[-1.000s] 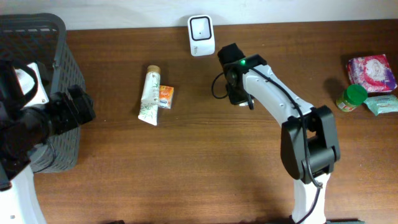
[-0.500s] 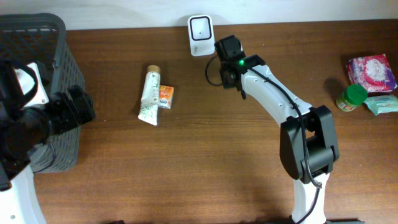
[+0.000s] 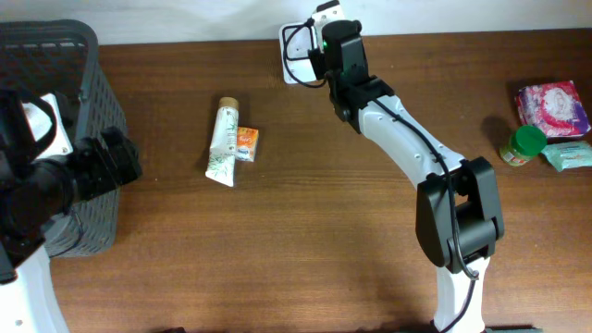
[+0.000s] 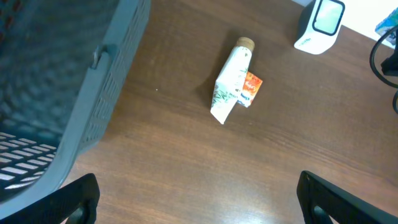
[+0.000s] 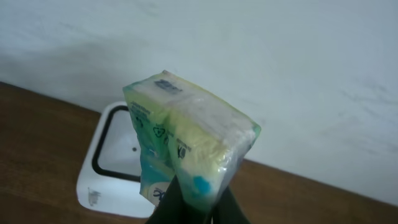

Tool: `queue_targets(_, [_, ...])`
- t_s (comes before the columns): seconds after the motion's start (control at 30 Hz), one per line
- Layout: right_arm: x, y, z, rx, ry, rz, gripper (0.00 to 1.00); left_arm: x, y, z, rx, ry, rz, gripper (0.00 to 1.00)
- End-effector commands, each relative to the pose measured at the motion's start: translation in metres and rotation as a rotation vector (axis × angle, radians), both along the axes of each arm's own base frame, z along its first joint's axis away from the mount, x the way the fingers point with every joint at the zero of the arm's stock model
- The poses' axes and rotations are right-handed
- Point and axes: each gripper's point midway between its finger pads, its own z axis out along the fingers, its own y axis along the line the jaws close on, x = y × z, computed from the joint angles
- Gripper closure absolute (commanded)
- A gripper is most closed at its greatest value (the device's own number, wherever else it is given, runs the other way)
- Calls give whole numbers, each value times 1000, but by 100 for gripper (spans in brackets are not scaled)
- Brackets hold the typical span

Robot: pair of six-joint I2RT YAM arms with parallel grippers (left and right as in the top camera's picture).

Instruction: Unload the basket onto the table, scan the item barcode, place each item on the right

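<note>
My right gripper (image 5: 196,202) is shut on a pale green and white soft packet (image 5: 186,140), pinching its lower end. The packet stands upright just in front of the white barcode scanner (image 5: 112,165), which sits at the table's back edge against the wall. From overhead the right gripper (image 3: 328,37) hovers beside the scanner (image 3: 294,46) and hides part of it. My left gripper (image 4: 199,202) is open with nothing between its fingers, above bare table next to the basket.
A grey mesh basket (image 3: 83,55) stands at the far left. A white tube (image 3: 223,141) and an orange sachet (image 3: 246,143) lie together left of centre. A pink pack (image 3: 553,106), a green-lidded jar (image 3: 523,145) and a teal packet (image 3: 566,155) sit at the right edge.
The right arm has swung back and left toward the scanner, carrying the packet up in front of it. The left arm has not moved.
</note>
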Motion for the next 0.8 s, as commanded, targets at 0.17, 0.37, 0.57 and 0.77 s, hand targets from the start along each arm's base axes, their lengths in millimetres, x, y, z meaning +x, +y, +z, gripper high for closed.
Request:
queue_targets(0.17, [26,23,-9,-32,88,52,96,-1,1,0,-5,-1,13,1])
queue_targets(0.37, [24,34,-36,-381,148,193,96,-1,1,0,-5,-1,13,1])
queue_targets(0.57, [40,23,-47,-556,86,116,96,-1,1,0,-5,-1,13,1])
queue_targets(0.77, [54,26,-49,-508,24,103,96,-1,1,0,-5,-1,13,1])
